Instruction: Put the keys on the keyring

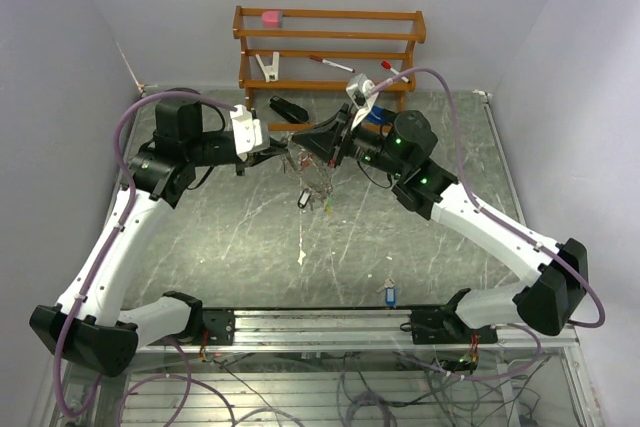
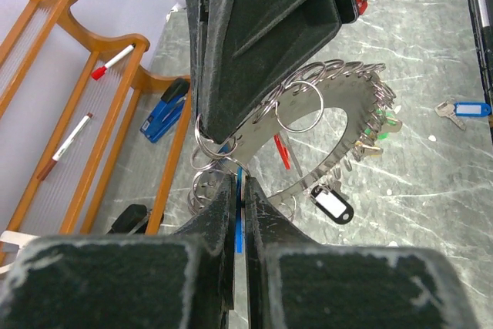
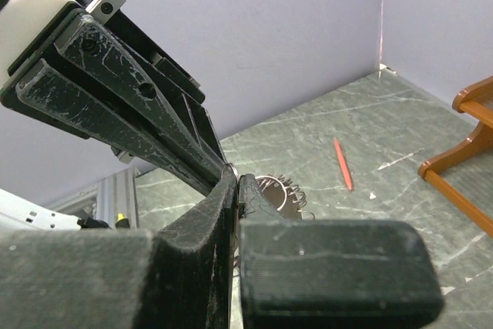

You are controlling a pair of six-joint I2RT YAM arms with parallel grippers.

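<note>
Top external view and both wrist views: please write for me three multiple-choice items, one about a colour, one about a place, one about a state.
1. What colour is the small block on the top shelf of the brown wooden rack?
A. green
B. pink
C. yellow

2. Where does the loose silvery key with a blue plastic tag lie?
A. on the table, near the arm bases
B. on the rack
C. under a black stapler

3. How do the left hand and the right hand stand?
A. both wide open
B. only the left open
C. both shut

Key: 1 B, the block shows pink against the wall. 2 A, the key lies alone on the grey-green marbled table just before the rail. 3 C, the left hand pinches a blue tag and the right pinches the large toothed metal keyring.
</note>
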